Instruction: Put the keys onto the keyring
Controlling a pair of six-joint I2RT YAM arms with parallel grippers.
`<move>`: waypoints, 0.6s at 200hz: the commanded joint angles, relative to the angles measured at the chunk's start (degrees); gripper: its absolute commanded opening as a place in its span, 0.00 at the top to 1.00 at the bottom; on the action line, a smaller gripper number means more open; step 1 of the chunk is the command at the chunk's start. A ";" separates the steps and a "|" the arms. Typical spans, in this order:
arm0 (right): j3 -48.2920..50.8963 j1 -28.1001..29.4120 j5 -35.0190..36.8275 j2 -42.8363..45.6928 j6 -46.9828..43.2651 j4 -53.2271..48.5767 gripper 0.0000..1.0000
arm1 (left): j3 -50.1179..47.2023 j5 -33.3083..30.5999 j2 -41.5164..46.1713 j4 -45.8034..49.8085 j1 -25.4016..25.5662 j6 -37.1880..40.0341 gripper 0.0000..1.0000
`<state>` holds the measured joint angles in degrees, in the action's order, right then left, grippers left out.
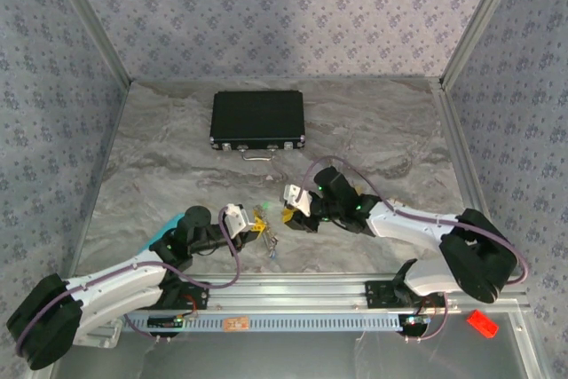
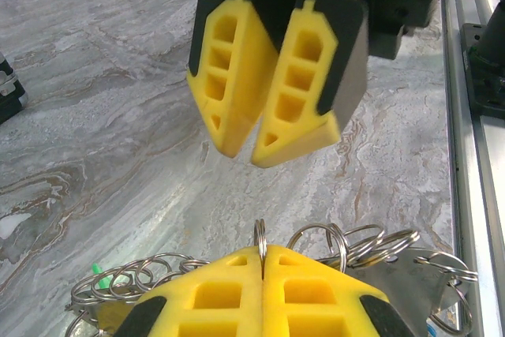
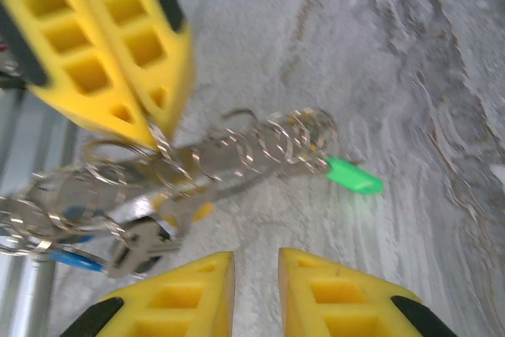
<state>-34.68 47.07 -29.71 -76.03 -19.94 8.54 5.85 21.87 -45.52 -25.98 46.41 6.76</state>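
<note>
Keyring (image 3: 237, 151), a bunch of linked silvery rings with a green tag (image 3: 355, 175) and a blue tag (image 3: 79, 260), sits near the desk's (image 1: 160, 157) near edge, beside the metal rail (image 1: 293, 286). The left hand (image 2: 263, 250) is clamped on one ring. The right hand (image 3: 256, 258) faces it, slightly parted and empty. A black case (image 1: 257, 120) lies well apart, with bare desk between.

Left gripper (image 2: 262, 252) is pinched tight on one ring of the keyring (image 2: 371, 242), with the other rings fanning out on both sides just behind it. A green tag (image 2: 96, 269) pokes out to its left. The right gripper (image 2: 245, 154) hangs above it, tips a crack apart, over the marble table (image 2: 102, 116).
</note>
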 commanded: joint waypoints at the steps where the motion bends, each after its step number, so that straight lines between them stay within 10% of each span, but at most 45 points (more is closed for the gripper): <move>1: -2.90 1.21 -5.81 -0.23 0.61 0.52 0.77 | 0.31 2.06 -0.20 -3.15 0.04 0.76 1.00; 120: -4.97 3.13 -7.98 -8.15 1.47 5.14 0.77 | 0.67 2.55 -0.50 -3.14 0.07 0.96 1.00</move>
<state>-37.78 49.93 -35.88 -83.24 -19.22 11.70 5.85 22.65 -46.22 -25.98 46.41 6.98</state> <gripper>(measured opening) 0.237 0.043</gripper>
